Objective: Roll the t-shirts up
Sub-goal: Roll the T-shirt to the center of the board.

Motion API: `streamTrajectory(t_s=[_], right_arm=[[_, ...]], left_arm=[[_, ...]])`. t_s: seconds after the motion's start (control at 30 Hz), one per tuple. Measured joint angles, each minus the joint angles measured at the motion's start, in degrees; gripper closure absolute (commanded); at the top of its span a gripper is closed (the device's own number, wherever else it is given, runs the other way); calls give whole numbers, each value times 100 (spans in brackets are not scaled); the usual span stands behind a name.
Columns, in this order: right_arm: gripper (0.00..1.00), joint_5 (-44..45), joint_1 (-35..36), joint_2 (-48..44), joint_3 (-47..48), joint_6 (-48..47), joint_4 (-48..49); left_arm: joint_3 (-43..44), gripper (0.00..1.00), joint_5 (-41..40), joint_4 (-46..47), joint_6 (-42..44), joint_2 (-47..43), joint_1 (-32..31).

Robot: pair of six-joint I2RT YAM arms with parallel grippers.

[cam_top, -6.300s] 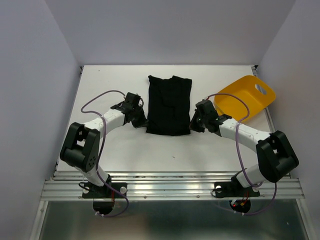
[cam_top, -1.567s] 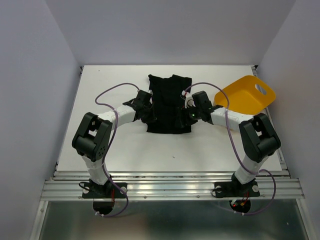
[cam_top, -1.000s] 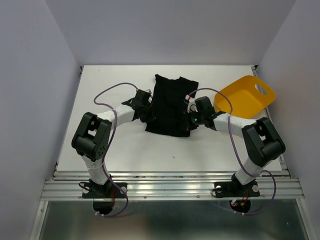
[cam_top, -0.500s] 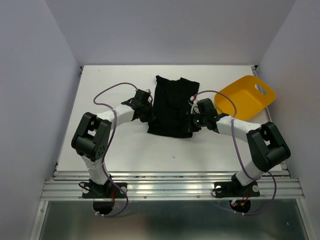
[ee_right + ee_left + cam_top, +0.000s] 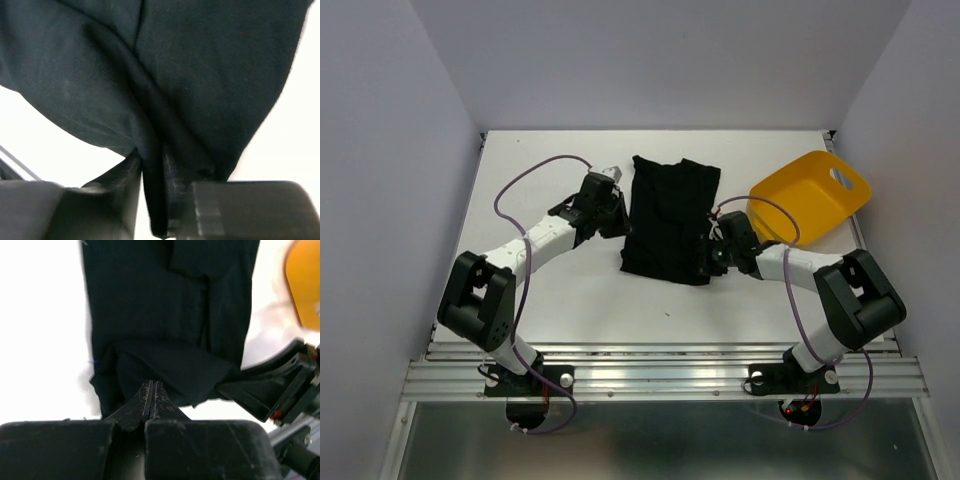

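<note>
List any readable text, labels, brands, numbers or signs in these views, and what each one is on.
No readable text in any view.
t-shirt: plain black, no print or tag showing.
yellow tub: no label visible.
left arm, right arm: no legible markings.

The top camera hangs high on the near side of the t-shirt (image 5: 668, 220), looking down and forward over it, far enough off to take in the whole table (image 5: 620, 310) and the yellow tub (image 5: 810, 195) to the t-shirt's right. The left wrist camera sits low and close by the t-shirt's left edge, facing across it toward the tub, so it shares both with the top view. The right wrist camera is pushed right up to the t-shirt's right edge. Black cloth nearly fills its frame, the one thing all three views share.
</note>
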Motion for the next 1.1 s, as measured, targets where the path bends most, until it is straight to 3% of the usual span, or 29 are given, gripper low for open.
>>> streamTrajectory(t_s=[0.07, 0.2, 0.4, 0.47, 0.5, 0.53, 0.63, 1.1], right_arm=[[48, 127, 13, -131, 0, 22, -59], [40, 424, 13, -651, 9, -4, -485], [36, 684, 13, -1379, 391, -94, -1207], [49, 721, 13, -1427, 540, -103, -1285], [66, 728, 13, -1434, 577, -94, -1300], [74, 734, 13, -1445, 610, -118, -1320], [93, 734, 13, -1423, 614, -61, -1381], [99, 846, 52, -210, 844, -31, -1342]], left_arm=[[-92, 100, 44, 2, -44, -94, -146], [-254, 100, 136, -11, -111, -122, -354], [-319, 100, 177, -44, -181, -116, -592], [-319, 100, 181, -46, -197, -114, -632], [-319, 100, 184, -42, -208, -114, -643], [-319, 100, 186, -42, -212, -114, -649], [-319, 100, 190, -37, -212, -87, -671], [-319, 100, -103, -31, -208, 763, -675]])
